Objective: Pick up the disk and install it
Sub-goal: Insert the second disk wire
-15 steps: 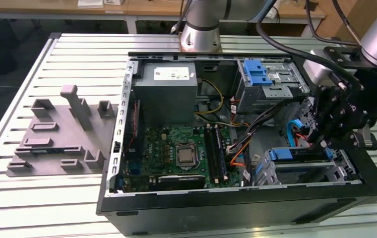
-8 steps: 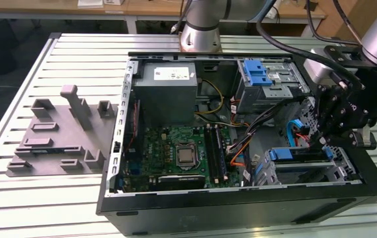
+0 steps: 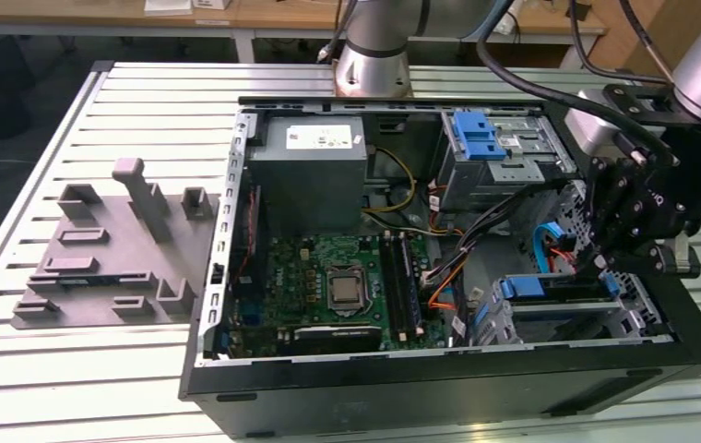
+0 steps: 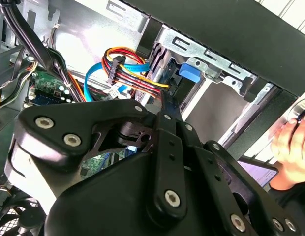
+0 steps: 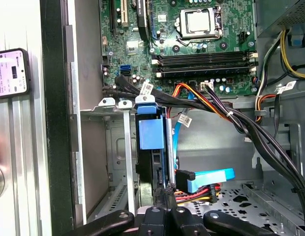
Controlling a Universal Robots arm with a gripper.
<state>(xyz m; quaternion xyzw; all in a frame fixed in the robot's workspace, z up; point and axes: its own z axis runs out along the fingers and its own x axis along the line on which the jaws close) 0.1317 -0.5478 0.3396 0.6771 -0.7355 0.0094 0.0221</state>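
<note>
- In the exterior view, an open black desktop computer case (image 3: 449,374) lies on a slatted white metal table (image 3: 104,369).
- The lower metal drive cage (image 3: 640,318) sits in the case corner nearest the black robot gripper (image 3: 603,266).
- The disk (image 3: 553,288), a flat drive in a blue plastic carrier bracket, stands on edge inside that cage, and the gripper hangs just above it.
- Well apart from the cage, outside the case wall, lies a grey moulded holder fixture (image 3: 104,249).
- A grey boxy power supply (image 3: 314,161) carries a white sticker; its print is too small to read.
- In the second wrist view, the gripper (image 4: 165,101) has its claw drawn together into one narrow tip, which reaches to the cage mouth.
- The disk's blue tab (image 4: 189,73) shows just beside that tip.
- Beyond the cage and the case's black wall, a person's hand (image 4: 295,147) rests near a dark flat device.
- In the first wrist view, the disk (image 5: 151,137) fills one slot of the cage (image 5: 106,147), blue bracket edge outward.
- The gripper (image 5: 165,194) touches the disk's edge, claw together, clamped on nothing that can be seen.
- Beside the cage run black cables with white tags (image 5: 147,89), whose writing is not legible.
- The green motherboard (image 5: 201,39) lies past them.
</note>
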